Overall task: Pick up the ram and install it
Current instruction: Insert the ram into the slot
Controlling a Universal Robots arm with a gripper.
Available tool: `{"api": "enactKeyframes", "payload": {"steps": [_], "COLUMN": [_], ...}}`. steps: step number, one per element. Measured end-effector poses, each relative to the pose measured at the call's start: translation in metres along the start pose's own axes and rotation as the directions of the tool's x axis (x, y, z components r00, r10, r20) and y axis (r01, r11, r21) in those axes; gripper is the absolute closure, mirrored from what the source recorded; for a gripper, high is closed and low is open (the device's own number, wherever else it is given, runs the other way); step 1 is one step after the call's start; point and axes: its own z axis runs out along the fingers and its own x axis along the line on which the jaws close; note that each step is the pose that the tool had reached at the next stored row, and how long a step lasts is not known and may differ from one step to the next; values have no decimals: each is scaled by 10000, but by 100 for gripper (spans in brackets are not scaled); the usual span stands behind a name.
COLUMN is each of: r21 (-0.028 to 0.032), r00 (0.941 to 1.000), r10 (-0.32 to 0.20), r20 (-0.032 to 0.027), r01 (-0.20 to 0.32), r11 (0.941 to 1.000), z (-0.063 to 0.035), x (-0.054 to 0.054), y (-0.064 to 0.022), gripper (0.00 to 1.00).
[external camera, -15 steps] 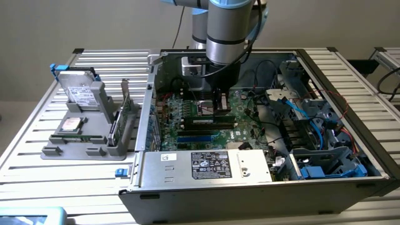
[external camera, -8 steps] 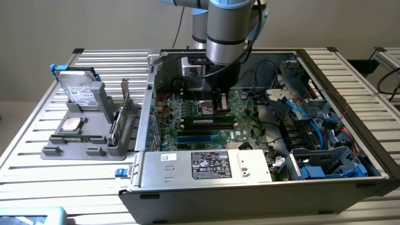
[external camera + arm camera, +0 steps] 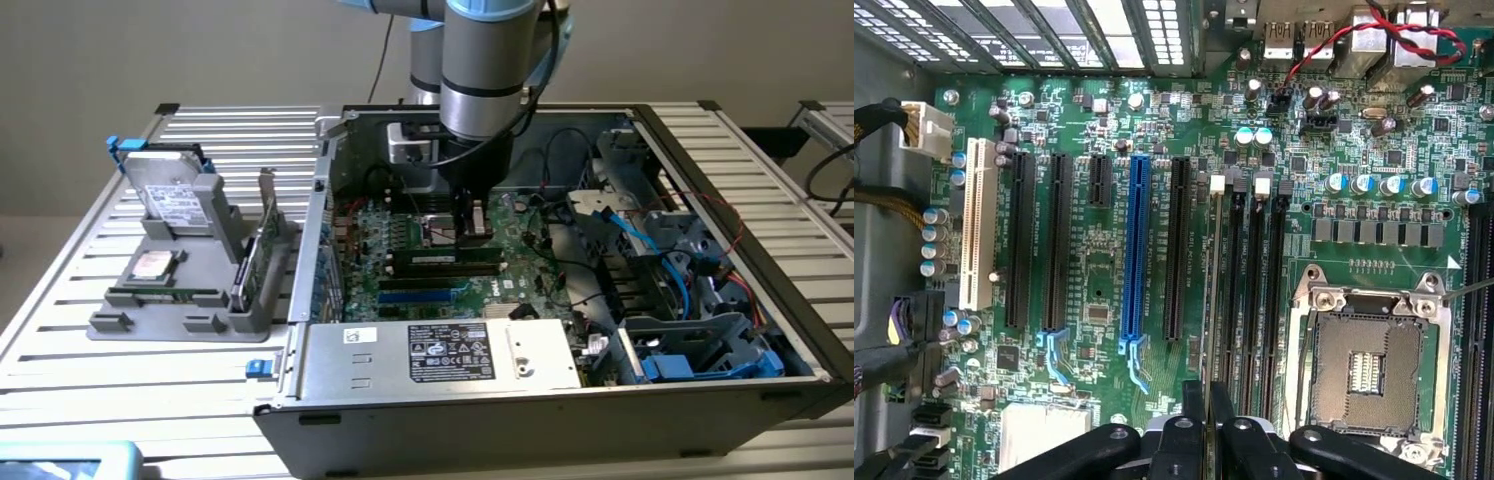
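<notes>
The ram [image 3: 1211, 300] shows edge-on in the wrist view as a thin strip running along the memory slot closest to the expansion slots. My gripper [image 3: 1207, 402] is shut on it, with one black finger [image 3: 1193, 400] on each side. In the exterior view the ram [image 3: 447, 262] is a long dark stick lying along the memory slots [image 3: 427, 285] on the green motherboard [image 3: 400, 235]. The gripper [image 3: 470, 238] stands straight down onto its upper edge. How deep the ram sits in the slot I cannot tell. Neighbouring black memory slots [image 3: 1274, 280] stand bare.
The open computer case [image 3: 721, 140] surrounds the arm. A power supply [image 3: 441, 355] lies along the front and cables [image 3: 641, 240] on the exterior view's right. The bare processor socket [image 3: 1374, 370] is beside the memory slots. A grey fixture [image 3: 174, 320] outside holds a drive [image 3: 171, 195] and a bracketed card [image 3: 260, 250].
</notes>
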Motion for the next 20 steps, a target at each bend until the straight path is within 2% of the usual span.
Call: {"api": "enactKeyframes", "payload": {"steps": [9,20], "r21": [3,54], "r00": [10000,10000], "r10": [0,5], "r20": [8,7], "r01": [0,-5], "r11": [10000,10000], "z": [24,52], "x": [-12,-22], "y": [6,15], "gripper": [86,86]}}
